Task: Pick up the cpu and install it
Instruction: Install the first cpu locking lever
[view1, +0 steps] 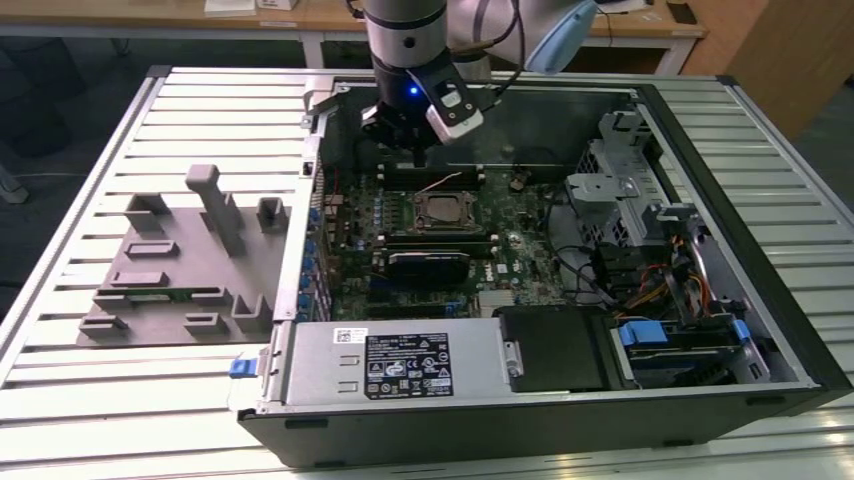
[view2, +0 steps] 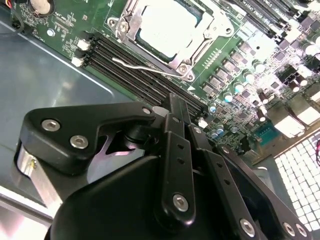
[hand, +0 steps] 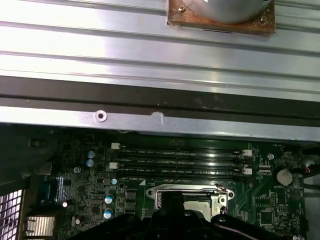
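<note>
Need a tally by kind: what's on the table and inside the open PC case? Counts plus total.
open computer case: 1
grey fixture tray: 1
cpu, sitting in the socket: 1
black finned block: 1
power supply: 1
memory slots: 8
gripper, above the board behind the socket: 1
Total: 14

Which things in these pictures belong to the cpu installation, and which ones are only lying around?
Belong to the job:
- the cpu, sitting in the socket
- the hand, close over the memory slots

Only lying about:
- the grey tray with upright blocks
- the black finned block
- the power supply
</note>
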